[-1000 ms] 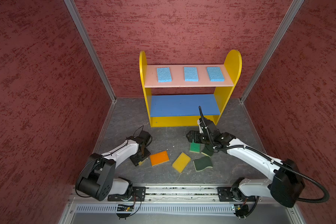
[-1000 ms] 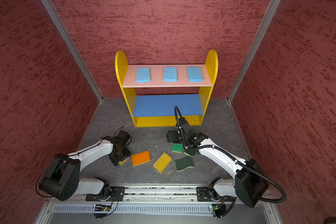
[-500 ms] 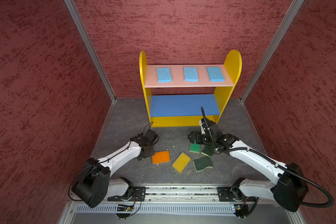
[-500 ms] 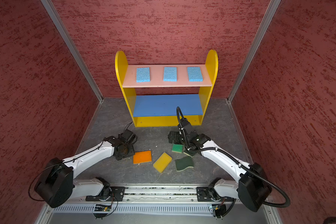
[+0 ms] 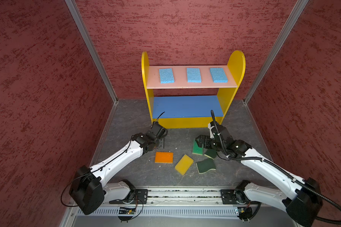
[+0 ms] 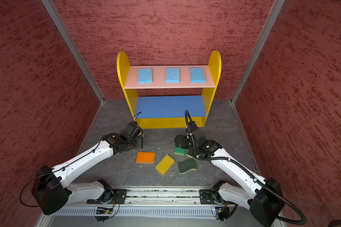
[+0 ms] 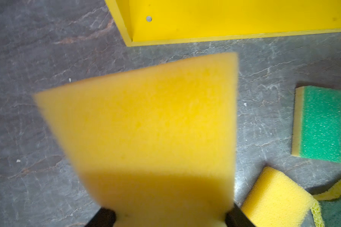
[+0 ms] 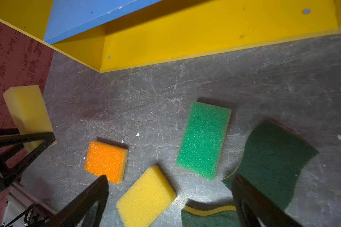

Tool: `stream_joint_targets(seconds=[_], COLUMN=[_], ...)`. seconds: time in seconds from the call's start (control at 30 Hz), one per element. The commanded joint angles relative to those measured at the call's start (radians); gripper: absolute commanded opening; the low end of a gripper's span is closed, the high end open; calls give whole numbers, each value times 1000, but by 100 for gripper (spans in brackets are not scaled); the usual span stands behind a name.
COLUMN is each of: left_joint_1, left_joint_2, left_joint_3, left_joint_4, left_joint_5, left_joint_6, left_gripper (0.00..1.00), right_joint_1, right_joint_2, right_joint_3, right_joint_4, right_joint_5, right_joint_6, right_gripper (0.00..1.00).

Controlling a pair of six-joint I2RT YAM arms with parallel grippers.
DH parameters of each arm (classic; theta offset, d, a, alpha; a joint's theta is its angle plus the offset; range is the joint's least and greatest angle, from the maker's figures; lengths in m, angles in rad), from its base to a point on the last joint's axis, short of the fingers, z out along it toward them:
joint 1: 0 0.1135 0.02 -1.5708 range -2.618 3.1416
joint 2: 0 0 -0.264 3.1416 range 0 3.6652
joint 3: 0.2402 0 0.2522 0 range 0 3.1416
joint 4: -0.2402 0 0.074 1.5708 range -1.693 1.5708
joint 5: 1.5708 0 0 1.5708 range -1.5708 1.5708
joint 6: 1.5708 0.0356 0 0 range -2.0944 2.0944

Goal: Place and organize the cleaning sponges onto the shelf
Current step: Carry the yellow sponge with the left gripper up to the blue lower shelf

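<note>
The shelf [image 5: 235, 64] stands at the back, with three light blue sponges [image 5: 193, 74] in a row on its pink board; its blue board [image 5: 187, 106] is bare. My left gripper [image 7: 169, 216] is shut on a yellow sponge [image 7: 146, 127], held off the floor near the shelf's front left corner. On the floor lie an orange-topped sponge [image 5: 164, 157], a second yellow sponge [image 5: 184, 164], a bright green-topped sponge [image 8: 204, 139] and two dark green wavy sponges [image 5: 206, 166]. My right gripper [image 8: 170, 177] hangs open above the green-topped sponge, holding nothing.
Red textured walls [image 5: 37, 98] close in the left, right and back of the grey floor [image 5: 134, 118]. Both arm bases sit on a metal rail [image 5: 175, 196] along the front edge. The shelf's yellow bottom level [image 8: 205, 33] shows nothing on it.
The left arm lifted the yellow sponge from beside the orange one and carried it forward and right, toward the shelf. The right gripper shifted slightly over the green sponge, still open.
</note>
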Motion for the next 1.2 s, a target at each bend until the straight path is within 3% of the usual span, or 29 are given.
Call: stream_joint_targets(seconds=[0.0,0.47,1.17], left_joint_1=[-14,-70,-108], left_joint_2=[40,349,625], left_joint_3=[38,344,659], left_joint_4=[83,223,319], left_joint_5=[14,5,-52], left_joint_6=[93,141,109], left_gripper=[62,62,62], right_joint_1=[-6,-32,-72], right_joint_2=[-30,-104,-216], right_joint_3=[-11,-28,-61], right_joint_4=[-45,-145,-225], right_joint_5=[65,144,178], right_joint_6=[27,74,83], right_gripper=[99,99,99])
